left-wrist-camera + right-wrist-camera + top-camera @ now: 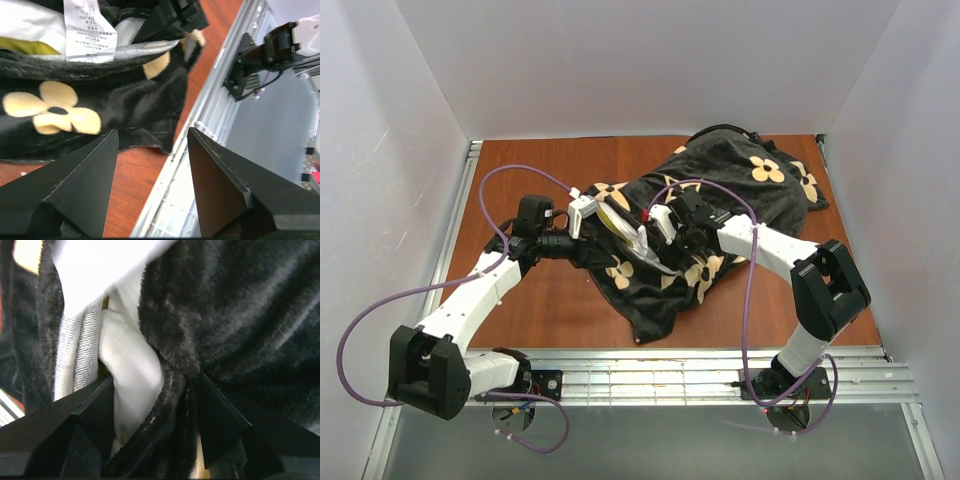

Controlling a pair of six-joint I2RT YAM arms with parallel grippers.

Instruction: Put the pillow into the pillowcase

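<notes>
The pillowcase (740, 190) lies slantwise on the table (550, 300), its long axis running from far right to near centre, mouth facing left. It is black plush with tan flowers. The pillow (618, 222) sits mostly inside, white and yellow showing at the mouth beside a white label (87, 30). The left gripper (152, 165) is open and empty. The right gripper (155, 410) straddles hem and pillow; whether it is pinching them is unclear.

A white sewn-in care label (87, 30), upper left in the left wrist view, hangs over the black plush flower-printed pillowcase (115, 105); its rows of dark print are too blurred to read.
</notes>
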